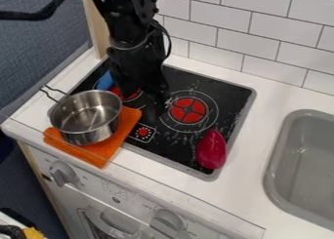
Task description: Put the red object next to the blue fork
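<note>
My gripper (pixel 156 104) hangs over the middle of the black stove top, left of the right-hand burner, and its fingers are hard to make out against the dark surface. The red object (pixel 211 150), smooth and rounded with a narrower upper end, lies on the stove's front right corner, apart from the gripper and to its lower right. A blue piece (pixel 105 80), which may be part of the blue fork, shows at the stove's back left, behind the pot and left of the arm; the rest of it is hidden.
A steel pot (pixel 86 117) stands on an orange cloth (pixel 101 151) at the front left, partly over the stove. To the right, a grey sink (pixel 306 165) is set into the white counter (pixel 261 135). A tiled wall (pixel 228 33) runs along the back.
</note>
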Motion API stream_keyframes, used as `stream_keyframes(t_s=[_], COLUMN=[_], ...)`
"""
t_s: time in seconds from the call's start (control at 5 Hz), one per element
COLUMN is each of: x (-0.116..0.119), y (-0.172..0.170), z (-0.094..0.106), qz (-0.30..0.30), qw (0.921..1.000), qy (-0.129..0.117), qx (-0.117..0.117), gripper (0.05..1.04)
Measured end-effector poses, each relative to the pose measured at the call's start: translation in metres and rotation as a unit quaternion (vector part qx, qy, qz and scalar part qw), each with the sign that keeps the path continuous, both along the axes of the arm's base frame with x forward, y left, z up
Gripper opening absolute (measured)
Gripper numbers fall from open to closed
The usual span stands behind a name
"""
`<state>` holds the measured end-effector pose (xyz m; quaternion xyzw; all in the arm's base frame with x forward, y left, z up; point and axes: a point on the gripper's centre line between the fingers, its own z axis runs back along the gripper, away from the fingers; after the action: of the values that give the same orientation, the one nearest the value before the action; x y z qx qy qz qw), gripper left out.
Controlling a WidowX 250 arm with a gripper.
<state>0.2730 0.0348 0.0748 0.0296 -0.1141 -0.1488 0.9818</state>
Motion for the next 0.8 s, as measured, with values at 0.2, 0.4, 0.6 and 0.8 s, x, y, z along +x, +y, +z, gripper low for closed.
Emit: stream_keyframes(t_s=[0.2,0.4,0.6,0.8], x=[-0.001,0.004,0.012,0.015], y=[-0.001,-0.035,-0.068,-0.090], z=[-0.005,0.000,0.004,-0.002], qz=[0.003,-0.031,-0.051,-0.045], qw=[0.9999,0.9993,0.9980,0.9974], qy=[0.010,0.010,0.007,0.022], qx=[-0.002,-0.018,-0.036,-0.052], gripper=[1.005,1.005,1.005,1.005])
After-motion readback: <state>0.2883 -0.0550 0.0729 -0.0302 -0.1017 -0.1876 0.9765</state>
